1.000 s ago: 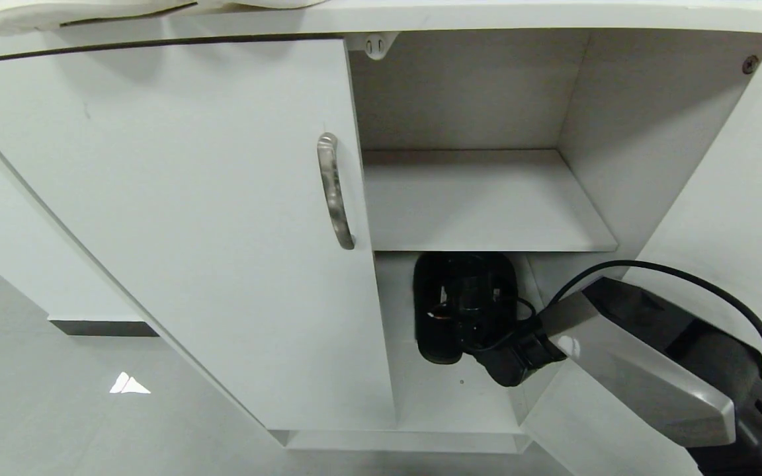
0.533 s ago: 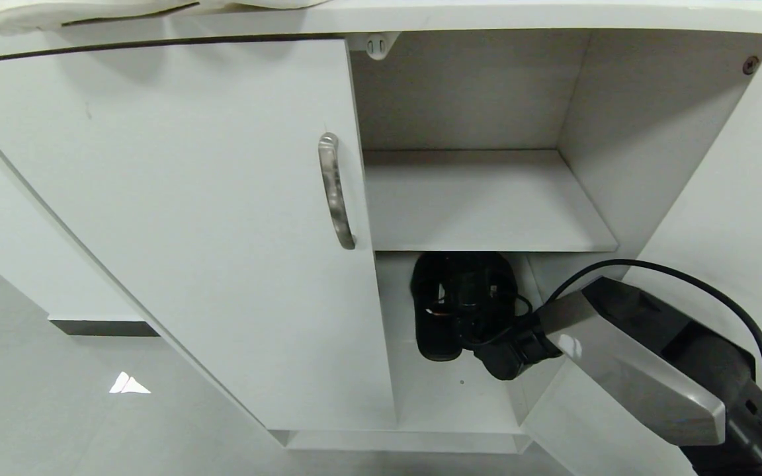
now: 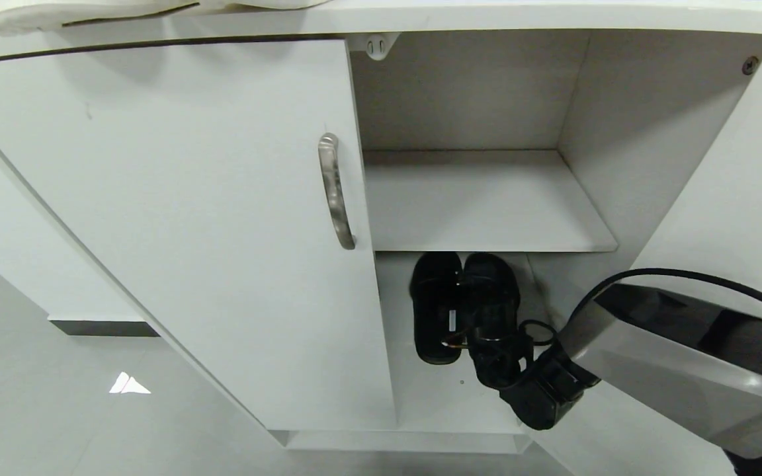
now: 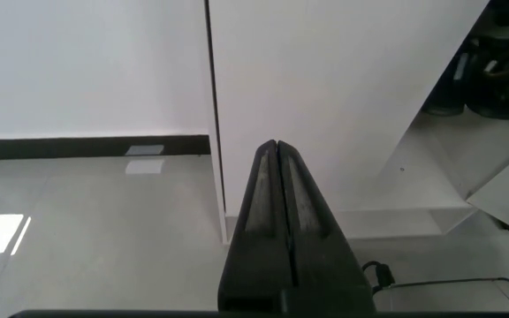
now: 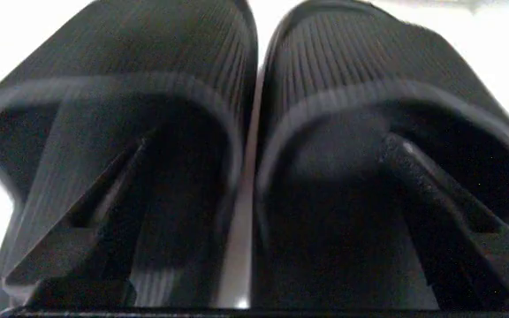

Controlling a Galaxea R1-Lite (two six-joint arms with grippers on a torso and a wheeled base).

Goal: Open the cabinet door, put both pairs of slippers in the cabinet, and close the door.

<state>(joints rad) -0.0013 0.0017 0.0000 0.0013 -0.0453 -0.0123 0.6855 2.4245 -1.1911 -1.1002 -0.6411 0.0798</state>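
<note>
1. Pale grey floor (image 3: 24, 410) runs under a white cabinet (image 3: 619, 119). Its left door (image 3: 156, 198) is closed and its right door (image 3: 738, 198) is swung wide. I judge where things are from the middle shelf (image 3: 487, 205).
2. A second ago my right gripper (image 3: 520, 380) sat down over the black slippers (image 3: 464, 311) under the shelf. It has since drawn back toward the cabinet front, below and forward of the shelf's edge, but still partly covers the pair.
3. I take that to mean the first pair is delivered. By the task, a second pair must still go in and the door must still be closed.
4. My right fingers (image 5: 78, 230) are spread apart with nothing between them, one in front of each heel. My left gripper (image 4: 277, 190) is pressed together on nothing, outside the cabinet, well off from the shelf on the closed-door side and low over the floor.
5. The slippers lie side by side, touching, on the cabinet bottom directly beneath the shelf. Their long axis runs front to back. The strap openings face my wrist, so I judge the toes point in toward the back wall, deeper under the shelf, with the heels toward me.
</note>
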